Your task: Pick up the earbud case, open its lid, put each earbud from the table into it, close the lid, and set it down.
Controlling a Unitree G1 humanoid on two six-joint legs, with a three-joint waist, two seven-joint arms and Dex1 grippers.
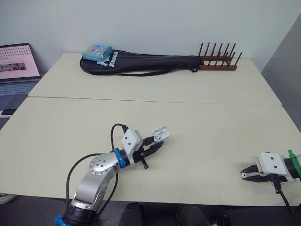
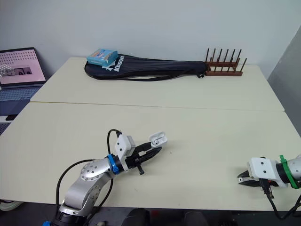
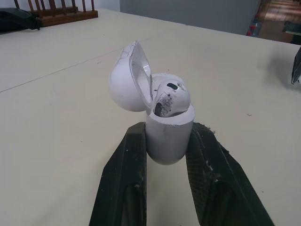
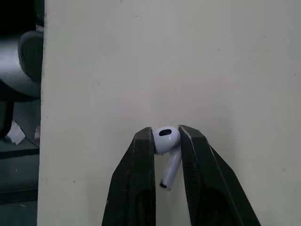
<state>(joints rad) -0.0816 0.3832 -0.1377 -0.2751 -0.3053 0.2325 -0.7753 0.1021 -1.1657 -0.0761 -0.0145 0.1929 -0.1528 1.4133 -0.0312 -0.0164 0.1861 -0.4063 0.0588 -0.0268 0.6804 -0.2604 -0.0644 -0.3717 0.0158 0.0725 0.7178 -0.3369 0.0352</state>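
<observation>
Earbud case (image 3: 169, 141): a small white shell pinched between the fingers of the left claw (image 3: 168, 128), right at their tips. I cannot tell whether it rests on the surface (image 1: 197, 94) or hangs just above it.
Left claw state: clamped on the lower body of the case, one finger on each side, leaving the mouth and hinge free.
Lid (image 3: 128, 80): swung open and tipped back, away from the fingers.
Case contents: one earbud (image 3: 171, 99) sits in it, its smudged head standing proud of the rim. The well beside it is hidden behind that head.
Handling, case: it looks light, stiff and smooth, so it probably slips easily. A low hold on the body seems right, and the hinge is likely the weak spot.
Second earbud (image 4: 167, 140): gripped by its head in the right claw (image 1: 243, 175), with the stem hanging between the fingers.
Right claw state: closed on that earbud, well apart from the left claw and off to its right.
Handling, earbud: tiny and slick, so it may twist or pop out under a hard squeeze.
Beyond the claws: a black racket bag (image 1: 141, 63) and a wooden rack (image 1: 217, 59) sit at the far edge.
</observation>
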